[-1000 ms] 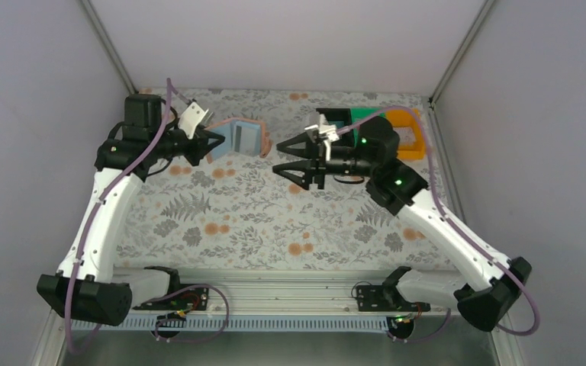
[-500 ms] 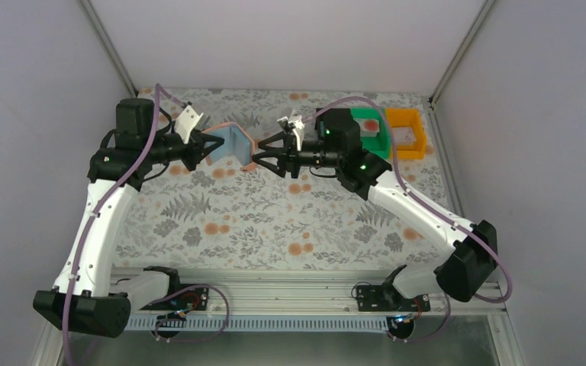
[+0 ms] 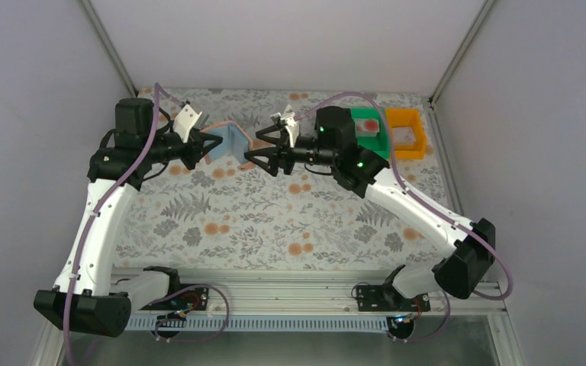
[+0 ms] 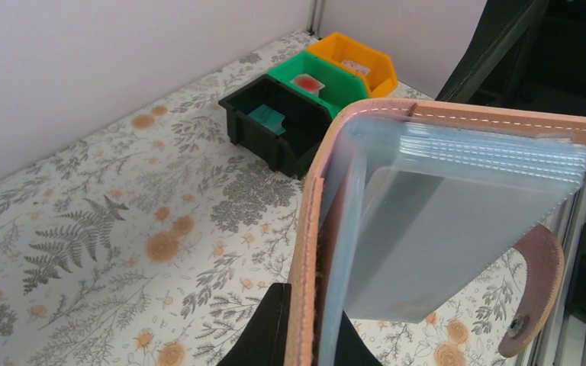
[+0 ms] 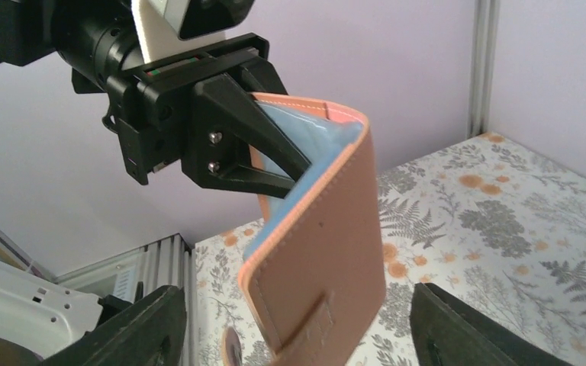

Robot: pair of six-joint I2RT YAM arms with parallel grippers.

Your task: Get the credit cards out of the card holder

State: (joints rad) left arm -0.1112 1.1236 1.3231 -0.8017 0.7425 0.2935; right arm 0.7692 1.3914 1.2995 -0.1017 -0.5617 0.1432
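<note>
While left gripper (image 3: 217, 142) clamps 1 flap of the holder (image 3: 235, 142) above the table's (image 3: 275, 221) far edge, right gripper (image 3: 253, 149) faces it from the right, jaws apart around the free flap.

I am working over a floral-print table (image 3: 221, 229); plain pale walls (image 3: 290, 38) are closing it in on three sides, metal posts (image 3: 460, 53) standing at the far corners

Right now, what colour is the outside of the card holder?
The card holder is salmon-tan outside, clearest in the right wrist view.
</note>
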